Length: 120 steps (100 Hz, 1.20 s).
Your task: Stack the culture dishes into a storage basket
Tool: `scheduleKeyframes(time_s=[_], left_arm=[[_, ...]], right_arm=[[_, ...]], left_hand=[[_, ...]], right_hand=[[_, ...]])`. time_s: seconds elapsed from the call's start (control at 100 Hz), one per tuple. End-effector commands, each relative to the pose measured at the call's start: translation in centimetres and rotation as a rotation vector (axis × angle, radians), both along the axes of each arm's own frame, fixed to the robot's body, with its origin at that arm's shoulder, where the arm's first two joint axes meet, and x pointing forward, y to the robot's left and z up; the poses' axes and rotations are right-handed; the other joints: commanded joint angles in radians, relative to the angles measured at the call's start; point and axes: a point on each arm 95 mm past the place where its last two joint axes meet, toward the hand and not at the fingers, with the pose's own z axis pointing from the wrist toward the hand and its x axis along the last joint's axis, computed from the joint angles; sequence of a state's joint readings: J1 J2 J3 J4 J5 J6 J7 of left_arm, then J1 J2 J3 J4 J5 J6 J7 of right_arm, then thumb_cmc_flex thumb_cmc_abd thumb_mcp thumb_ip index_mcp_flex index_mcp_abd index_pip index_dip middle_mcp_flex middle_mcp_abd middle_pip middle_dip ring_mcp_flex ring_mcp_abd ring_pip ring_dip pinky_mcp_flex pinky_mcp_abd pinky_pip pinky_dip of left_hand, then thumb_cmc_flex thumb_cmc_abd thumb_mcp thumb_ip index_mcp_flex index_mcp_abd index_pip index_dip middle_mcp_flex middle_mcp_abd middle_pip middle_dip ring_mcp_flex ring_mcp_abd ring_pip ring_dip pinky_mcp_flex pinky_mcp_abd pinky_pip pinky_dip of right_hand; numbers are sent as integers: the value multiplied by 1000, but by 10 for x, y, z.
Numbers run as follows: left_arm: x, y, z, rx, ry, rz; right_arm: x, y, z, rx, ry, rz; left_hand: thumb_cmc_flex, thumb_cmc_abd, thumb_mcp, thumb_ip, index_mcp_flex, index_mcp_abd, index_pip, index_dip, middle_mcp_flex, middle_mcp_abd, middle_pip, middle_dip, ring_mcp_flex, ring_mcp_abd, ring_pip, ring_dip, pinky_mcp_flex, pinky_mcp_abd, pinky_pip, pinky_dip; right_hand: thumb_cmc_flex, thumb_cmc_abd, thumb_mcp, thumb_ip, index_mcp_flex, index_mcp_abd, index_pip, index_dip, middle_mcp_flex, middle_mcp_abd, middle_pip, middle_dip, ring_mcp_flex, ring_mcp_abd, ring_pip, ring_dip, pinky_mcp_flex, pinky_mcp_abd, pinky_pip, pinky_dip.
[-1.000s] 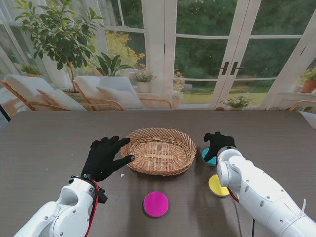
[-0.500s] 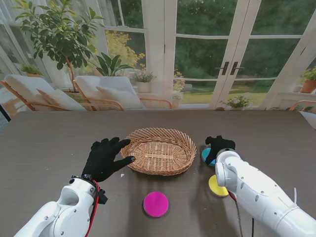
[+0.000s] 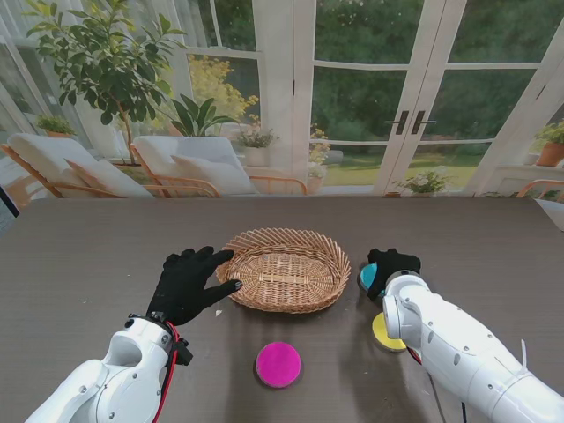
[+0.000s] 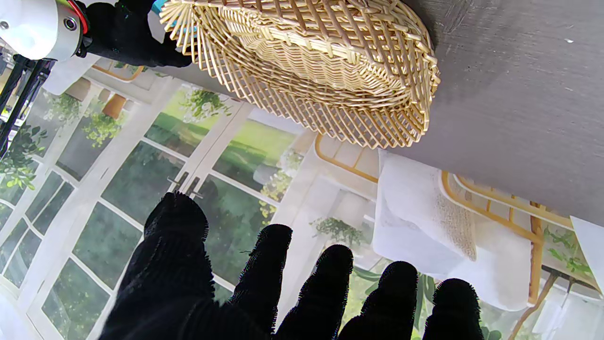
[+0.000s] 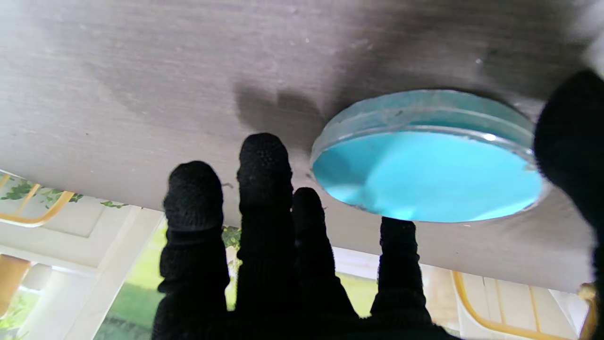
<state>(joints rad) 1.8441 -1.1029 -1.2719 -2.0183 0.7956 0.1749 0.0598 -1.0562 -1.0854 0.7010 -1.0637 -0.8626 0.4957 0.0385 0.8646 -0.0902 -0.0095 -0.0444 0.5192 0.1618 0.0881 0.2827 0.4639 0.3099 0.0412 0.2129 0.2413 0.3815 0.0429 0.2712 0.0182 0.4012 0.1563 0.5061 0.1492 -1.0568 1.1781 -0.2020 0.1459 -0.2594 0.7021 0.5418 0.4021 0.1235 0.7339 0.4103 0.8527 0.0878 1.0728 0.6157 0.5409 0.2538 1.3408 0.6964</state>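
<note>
Risk: the blue culture dish (image 5: 427, 174) lies flat on the dark table (image 3: 79, 256), so its low rim offers little for gloved fingers to catch. If the fingers (image 5: 396, 255) close unevenly, the dish will likely skate sideways toward the wicker basket (image 3: 284, 268) or tip off one edge. A lift taken too near the basket could also clip its flared rim.

Right hand (image 3: 390, 264): palm down over the blue dish, just right of the basket. In the wrist view one fingertip sits at the dish's edge and the thumb (image 5: 573, 141) on its other side; actual contact is hard to confirm from this angle. Fingers spread, nothing lifted, so I read it as open and not yet gripping.

Left hand (image 3: 188, 282): open, fingers splayed, palm sideways beside the basket's left rim, thumb tip very near the weave. Holds nothing.

Other dishes: magenta dish (image 3: 278, 364) nearer to me than the basket; yellow dish (image 3: 384, 331) partly hidden by the right forearm. Basket holds no dishes.
</note>
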Motion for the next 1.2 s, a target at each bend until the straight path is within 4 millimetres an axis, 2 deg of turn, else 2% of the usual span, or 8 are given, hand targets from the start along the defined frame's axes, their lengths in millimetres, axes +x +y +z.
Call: scheduleKeyframes(time_s=[0.0, 0.24, 0.47, 0.59, 0.86, 1.0, 1.19], left_arm=[[-1, -2, 1, -1, 15, -9], [0, -3, 0, -1, 25, -9], [0, -3, 0, -1, 30, -6], [-1, -2, 0, 1, 31, -5], [-1, -2, 0, 1, 32, -2], [-2, -1, 0, 10, 33, 0], [-3, -1, 0, 10, 35, 4]], right_arm=[[-4, 3, -7, -3, 21, 7], [-4, 5, -15, -3, 26, 13], [-4, 5, -19, 10, 10, 7], [-3, 4, -19, 20, 0, 1], [-2, 5, -19, 25, -26, 4], [-2, 6, -10, 33, -50, 11], [-6, 10, 20, 69, -94, 39]], left_hand=[[20, 44, -6, 32, 9, -1, 2, 5, 22, 7, 0, 10, 22, 13, 10, 9, -10, -7, -18, 14], [19, 47, -6, 32, 10, -2, 2, 5, 21, 7, 0, 10, 23, 16, 10, 9, -10, -6, -18, 14], [20, 49, -6, 32, 16, -3, 5, 6, 22, 6, 0, 10, 25, 18, 11, 10, -10, -6, -19, 14], [20, 50, -6, 32, 19, -4, 6, 6, 22, 7, 0, 10, 25, 18, 11, 10, -10, -6, -19, 14], [22, 51, -6, 32, 23, -3, 7, 7, 23, 9, 0, 10, 27, 18, 11, 10, -10, -6, -19, 14], [22, 52, -7, 32, 25, -4, 7, 7, 23, 8, 0, 10, 27, 19, 11, 11, -10, -6, -19, 14], [22, 52, -7, 32, 24, -4, 7, 7, 23, 9, 0, 10, 27, 20, 11, 11, -10, -6, -19, 14]], right_hand=[[31, -62, 75, -19, -9, -13, 49, 31, 31, 9, 25, 20, 54, 5, 19, 14, 59, -3, 67, 34], [108, -17, 86, 11, 15, -10, 150, 44, 131, 2, 55, 34, 128, -12, 29, 16, 116, 2, 98, 22], [204, 26, 151, 45, 113, -3, 241, 32, 300, 0, 71, 37, 261, -43, 46, 13, 226, 18, 133, 1], [229, 50, 178, 54, 162, 17, 288, 25, 373, -1, 77, 40, 320, -55, 47, 13, 277, 22, 146, -12], [262, 67, 219, 64, 181, 32, 364, 16, 437, -15, 95, 56, 391, -78, 39, 17, 347, 20, 156, -33], [266, 73, 221, 65, 179, 30, 371, 8, 440, -17, 98, 60, 396, -75, 39, 21, 354, 19, 160, -36], [270, 82, 217, 66, 182, 34, 375, -2, 436, -14, 98, 65, 395, -69, 47, 29, 357, 20, 168, -37]])
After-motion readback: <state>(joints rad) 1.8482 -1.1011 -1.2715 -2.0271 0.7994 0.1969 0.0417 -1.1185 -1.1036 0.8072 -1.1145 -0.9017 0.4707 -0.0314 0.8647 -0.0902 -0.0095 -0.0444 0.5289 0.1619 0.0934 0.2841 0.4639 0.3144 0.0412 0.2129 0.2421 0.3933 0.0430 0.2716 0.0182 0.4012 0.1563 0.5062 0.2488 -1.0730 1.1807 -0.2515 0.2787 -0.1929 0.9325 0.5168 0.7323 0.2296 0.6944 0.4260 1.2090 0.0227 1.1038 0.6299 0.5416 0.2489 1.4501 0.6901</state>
